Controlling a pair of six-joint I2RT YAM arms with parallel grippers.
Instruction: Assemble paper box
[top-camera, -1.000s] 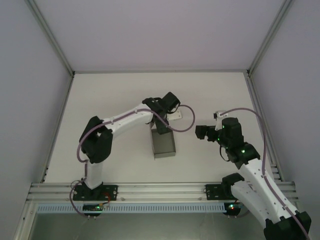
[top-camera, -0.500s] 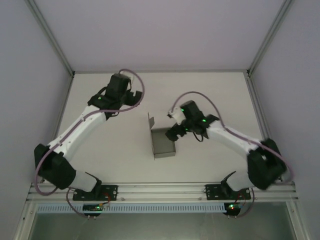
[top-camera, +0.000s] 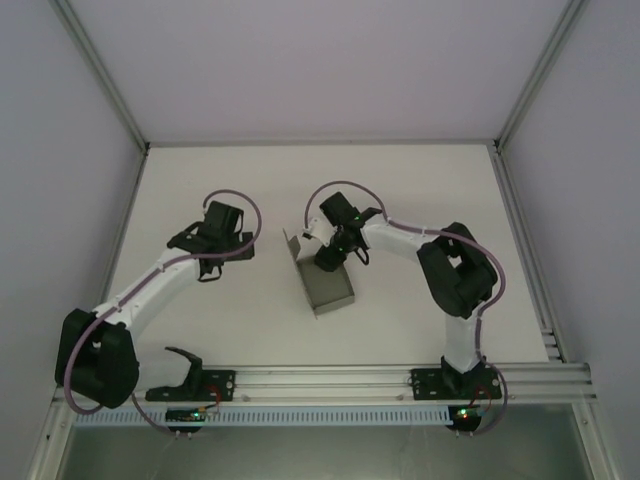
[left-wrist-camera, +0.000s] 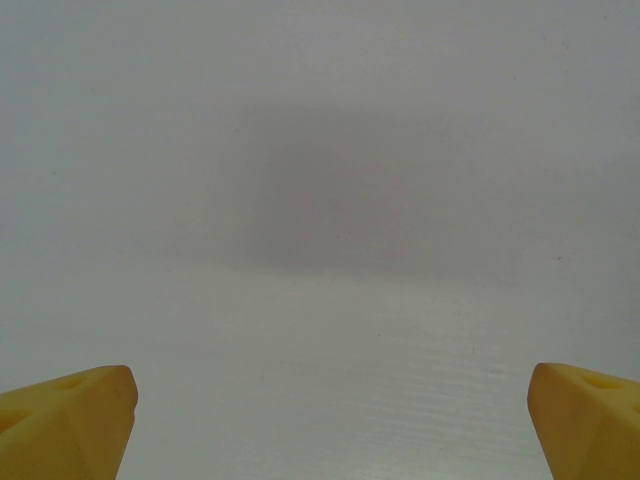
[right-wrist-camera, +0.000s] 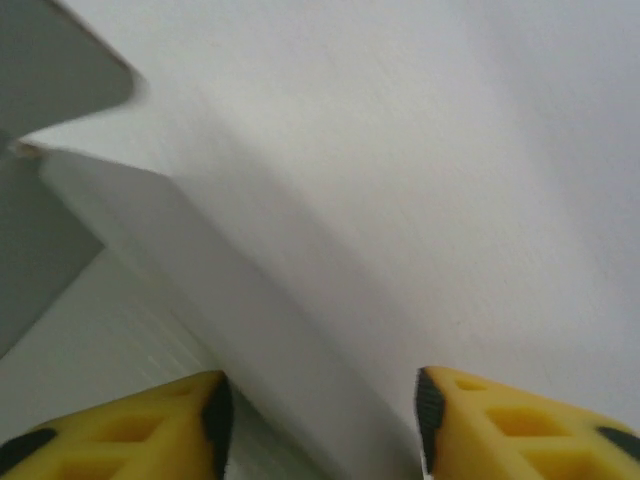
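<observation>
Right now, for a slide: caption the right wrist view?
Right gripper, jaws open, straddling a wall of the grey paper box on the white table.

One paper box (top-camera: 330, 290) (two grippers (left-wrist-camera: 330, 400) (right-wrist-camera: 320, 400))

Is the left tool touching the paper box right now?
Apart. The top external view shows a wide stretch of bare table between the left tool and the paper box.

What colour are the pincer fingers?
Yellow; fingers of the right pincer show best in right wrist view.
</observation>
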